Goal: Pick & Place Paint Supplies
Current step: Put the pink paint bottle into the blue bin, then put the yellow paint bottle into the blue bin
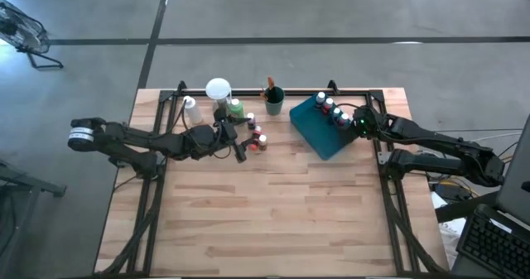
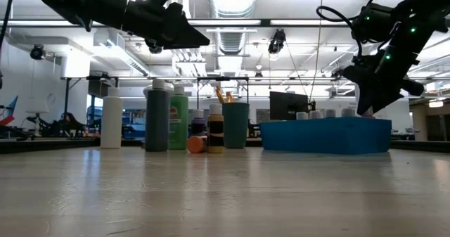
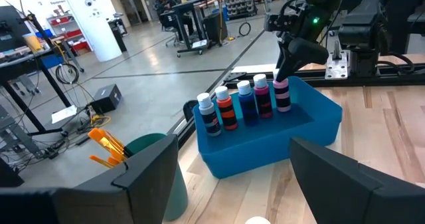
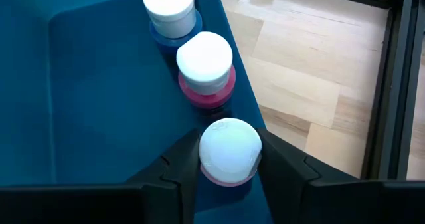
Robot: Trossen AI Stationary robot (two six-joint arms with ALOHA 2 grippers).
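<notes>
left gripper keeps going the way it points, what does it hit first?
Probably the blue tray, near wall first; the left gripper is open and aimed at it across bare table. Green cup sits just off-line, though depth is unclear.

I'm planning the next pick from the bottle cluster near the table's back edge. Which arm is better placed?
Left. The left gripper, open and empty, hovers beside those bottles, while the right gripper straddles a pink bottle in the tray.

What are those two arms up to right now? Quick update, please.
Right gripper around pink bottle in teal tray. Left gripper open above loose bottles. Nothing blocking.
</notes>
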